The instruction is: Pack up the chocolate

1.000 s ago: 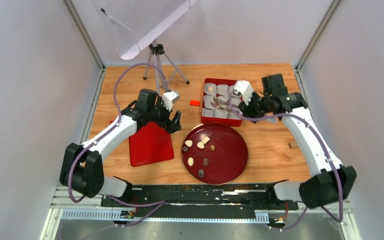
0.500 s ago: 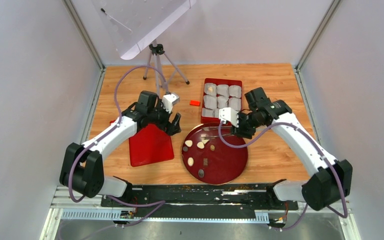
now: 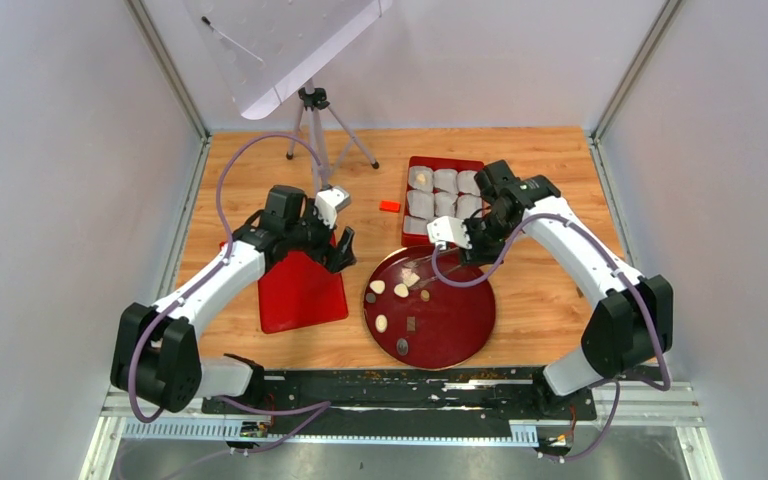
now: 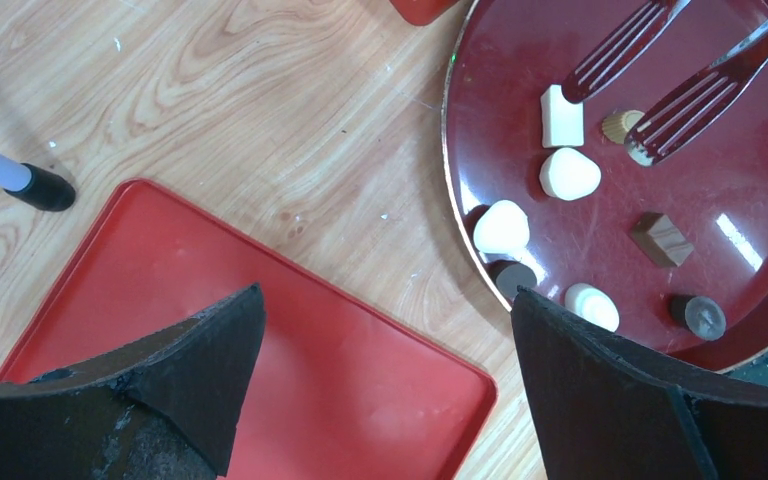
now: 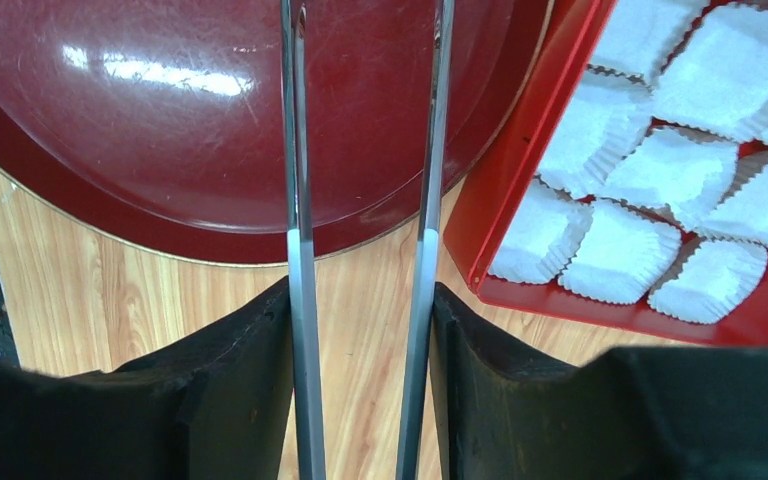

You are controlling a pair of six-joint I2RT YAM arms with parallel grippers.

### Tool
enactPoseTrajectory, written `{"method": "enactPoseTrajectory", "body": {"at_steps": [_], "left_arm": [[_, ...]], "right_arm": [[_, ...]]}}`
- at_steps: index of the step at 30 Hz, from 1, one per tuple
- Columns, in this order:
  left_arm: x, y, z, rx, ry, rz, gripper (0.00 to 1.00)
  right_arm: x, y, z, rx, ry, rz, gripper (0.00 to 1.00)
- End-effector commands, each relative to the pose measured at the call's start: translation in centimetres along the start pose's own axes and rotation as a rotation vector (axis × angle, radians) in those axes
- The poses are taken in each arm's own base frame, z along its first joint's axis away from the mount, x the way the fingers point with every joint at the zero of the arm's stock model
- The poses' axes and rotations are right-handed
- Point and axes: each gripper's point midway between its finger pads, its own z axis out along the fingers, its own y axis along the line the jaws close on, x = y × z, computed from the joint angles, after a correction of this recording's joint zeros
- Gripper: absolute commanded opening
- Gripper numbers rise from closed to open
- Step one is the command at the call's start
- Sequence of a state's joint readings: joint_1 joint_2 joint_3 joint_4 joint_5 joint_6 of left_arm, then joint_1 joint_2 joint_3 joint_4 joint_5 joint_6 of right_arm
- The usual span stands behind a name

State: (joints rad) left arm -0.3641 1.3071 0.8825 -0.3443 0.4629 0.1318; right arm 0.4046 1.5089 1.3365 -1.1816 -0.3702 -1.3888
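Note:
Several chocolate pieces lie on the left half of a dark red round plate [image 3: 460,335]: cream ones [image 3: 377,287] and dark ones [image 3: 402,346]. The left wrist view shows a white square [image 4: 562,117], a cream heart [image 4: 568,174] and a brown square [image 4: 661,240]. One cream piece [image 3: 421,180] sits in a paper cup in the red box [image 3: 407,236]. My right gripper [image 5: 360,310] is half open, holding metal tongs [image 5: 300,200]. The tongs' forked tips [image 4: 680,112] hover open by the white square and a small gold piece [image 4: 620,125]. My left gripper [image 4: 385,300] is open and empty above the red lid [image 4: 310,370].
The box holds white crinkled paper cups [image 5: 610,250] just behind the plate. A small orange-red block [image 3: 390,206] lies left of the box. A tripod [image 3: 315,110] stands at the back, with one foot [image 4: 45,187] near the lid. Walls close both sides.
My right arm has swung from over the box down and left, bringing the tongs over the plate. My left gripper has drifted slightly left and stays open.

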Motion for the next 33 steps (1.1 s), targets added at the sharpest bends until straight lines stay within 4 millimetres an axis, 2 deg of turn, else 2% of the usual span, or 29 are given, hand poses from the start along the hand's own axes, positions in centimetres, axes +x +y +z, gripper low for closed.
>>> {"method": "enactPoseTrajectory", "body": {"at_steps": [1,8,13,17,18,21,27,30,33], "left_arm": [[-1.5,0.3,-0.7,-0.007,-0.069,0.019,1.00],[-1.5,0.6,-0.8,-0.007,-0.076,0.000,1.00],[-1.7,0.8,-0.8,-0.008,-0.078,-0.006,1.00],[-1.8,0.8,-0.6,-0.002,-0.082,-0.013,1.00],[-1.8,0.8,-0.5,-0.002,-0.082,-0.015,1.00],[-1.8,0.9,-0.5,-0.001,-0.075,-0.014,1.00],[-1.0,0.6,0.2,0.031,-0.050,-0.031,1.00],[-1.3,-0.5,0.4,0.111,-0.057,-0.005,1.00],[-1.9,-1.3,0.5,0.172,-0.071,0.006,1.00]], "right_arm": [[0.0,-1.0,0.0,-0.026,0.018,-0.125,0.48],[-0.5,-3.1,1.8,-0.034,0.018,-0.140,0.47],[-0.4,-2.6,2.8,-0.082,0.033,-0.138,0.42],[0.2,-1.9,2.5,-0.107,0.064,-0.128,0.30],[0.3,-1.7,2.2,-0.110,0.076,-0.122,0.26],[0.4,-1.5,0.6,-0.092,0.096,-0.092,0.20],[-2.2,-2.0,-3.8,0.011,-0.010,0.020,0.18],[-2.5,-3.1,-4.4,0.054,-0.048,0.149,0.17],[-1.2,-4.7,-4.4,0.079,-0.075,0.278,0.17]]}}
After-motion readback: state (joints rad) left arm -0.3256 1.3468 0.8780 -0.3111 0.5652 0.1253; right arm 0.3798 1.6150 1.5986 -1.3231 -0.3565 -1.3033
